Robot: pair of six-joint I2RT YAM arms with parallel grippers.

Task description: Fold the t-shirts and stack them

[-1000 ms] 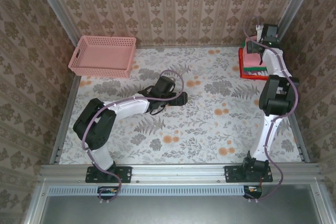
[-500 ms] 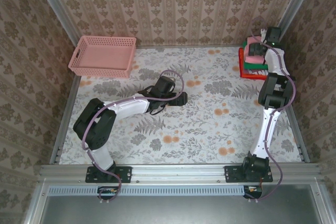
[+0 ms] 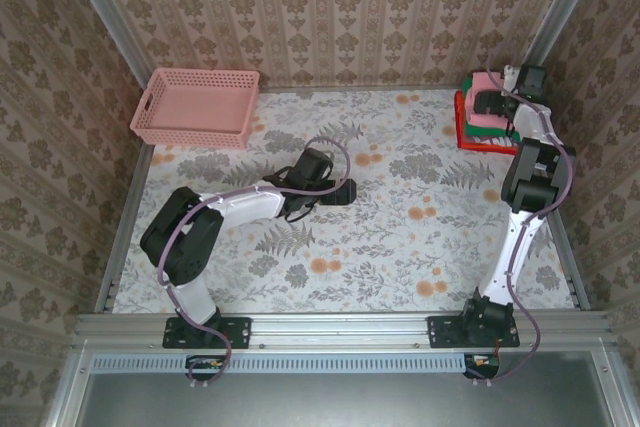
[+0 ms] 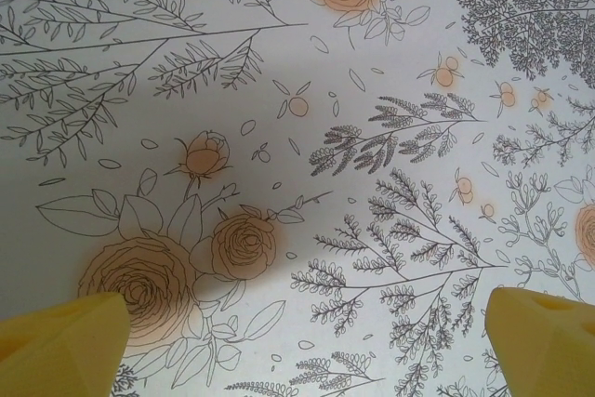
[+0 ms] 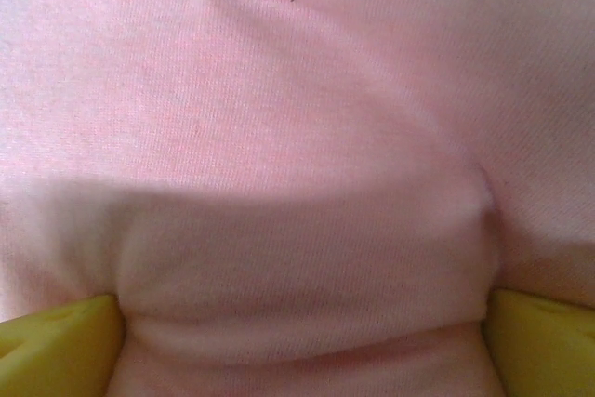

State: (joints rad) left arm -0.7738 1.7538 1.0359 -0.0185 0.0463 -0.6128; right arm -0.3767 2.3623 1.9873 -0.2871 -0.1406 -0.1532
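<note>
- Over the last second my right arm had lowered its end effector in the far right corner. The right end effector (image 3: 490, 105) had spread its fingers the last little way, uncovering the salmon-pink t-shirt (image 3: 483, 84) on top of the stack.
- Nearest me, the left arm lay bent across the middle of the bench (image 3: 400, 247) and had not shifted. The left end effector (image 3: 340, 190) was released, its yellow fingertips (image 4: 65, 341) standing wide over bare flowered bench cover with nothing between them.
- Farther out, the right wrist view showed the fingers wide in the bottom corners and a soft fold of pink cloth bulging between them. I judged that end effector released rather than pinching. I could not tell whether the pads touched the cloth.
- The pink shirt lay folded on a green shirt (image 3: 492, 128) and a red shirt (image 3: 464, 133), in the far right corner by the wall.
- At the far left stood the pink basket (image 3: 195, 107), well apart from the pile.
- I took the change to mean the pink shirt was delivered. What was left was to lift clear without dragging its top fold.
</note>
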